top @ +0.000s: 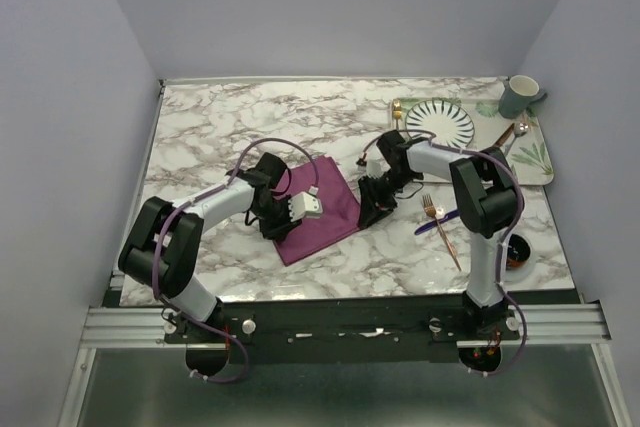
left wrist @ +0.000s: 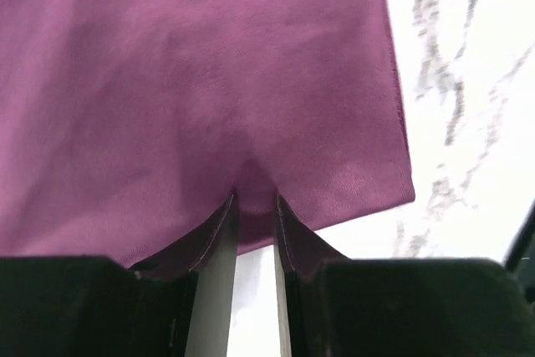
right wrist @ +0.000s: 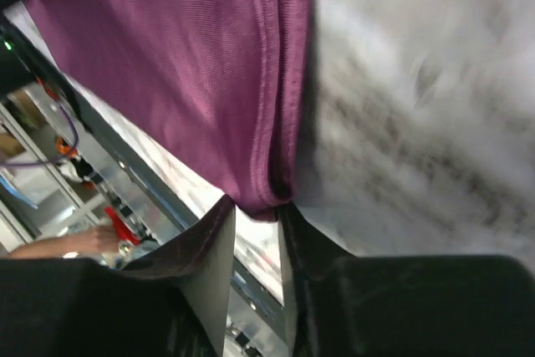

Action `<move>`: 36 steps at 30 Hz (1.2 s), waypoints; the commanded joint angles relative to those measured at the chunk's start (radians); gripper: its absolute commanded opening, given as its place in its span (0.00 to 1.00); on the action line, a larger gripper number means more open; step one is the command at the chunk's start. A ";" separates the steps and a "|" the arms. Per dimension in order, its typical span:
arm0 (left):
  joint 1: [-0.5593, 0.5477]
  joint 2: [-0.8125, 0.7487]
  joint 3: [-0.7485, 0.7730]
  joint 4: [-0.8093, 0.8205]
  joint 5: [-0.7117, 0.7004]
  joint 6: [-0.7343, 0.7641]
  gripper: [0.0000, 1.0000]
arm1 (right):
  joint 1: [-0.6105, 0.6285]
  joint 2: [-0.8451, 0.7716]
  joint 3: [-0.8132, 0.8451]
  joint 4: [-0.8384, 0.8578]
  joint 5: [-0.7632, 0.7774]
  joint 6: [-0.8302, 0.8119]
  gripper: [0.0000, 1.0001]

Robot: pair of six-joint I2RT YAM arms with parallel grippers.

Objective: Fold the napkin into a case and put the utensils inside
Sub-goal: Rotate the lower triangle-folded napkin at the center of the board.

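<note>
Starting with the overhead view: where does the napkin (top: 318,205) lie?

Flat on the marble table (top: 220,127), between the two arms. The left gripper (top: 280,219) sits at its left edge and the right gripper (top: 366,209) at its right edge, each touching the cloth. The copper fork (top: 445,232) and the blue knife (top: 437,223) lie crossed on the table to the right, apart from the napkin.

And the left wrist view?

The napkin (left wrist: 209,81) fills most of it, spread ahead of the left gripper (left wrist: 255,206). Its near edge dips into the narrow gap between the fingers (left wrist: 219,265), which are part open, not yet pinching the cloth. Bare table (left wrist: 468,123) shows to the right.

Does the right wrist view show the same?

Much the same. The napkin (right wrist: 209,81) runs ahead and to the left of the right gripper (right wrist: 257,211), its hemmed edge coming straight down into the gap. The fingers (right wrist: 213,273) are still closing around that edge. The table (right wrist: 418,123) on the right is blurred.
</note>
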 commanded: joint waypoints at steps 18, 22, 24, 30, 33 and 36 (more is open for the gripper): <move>-0.076 -0.243 -0.067 0.263 0.037 -0.647 0.52 | -0.031 -0.036 0.176 0.096 0.032 0.067 0.46; -0.148 -0.228 -0.092 0.329 -0.098 -0.802 0.52 | -0.032 -0.042 0.091 0.178 -0.010 0.164 0.43; -0.171 -0.228 -0.102 0.354 -0.149 -0.856 0.51 | -0.034 -0.024 0.082 0.213 -0.018 0.184 0.42; -0.223 -0.220 -0.133 0.394 -0.241 -0.927 0.50 | -0.035 0.020 0.082 0.287 -0.003 0.253 0.37; -0.231 -0.207 -0.127 0.400 -0.253 -0.930 0.50 | -0.037 0.047 0.088 0.291 -0.001 0.270 0.36; -0.234 -0.190 -0.121 0.403 -0.254 -0.932 0.50 | -0.037 0.070 0.088 0.291 0.015 0.274 0.36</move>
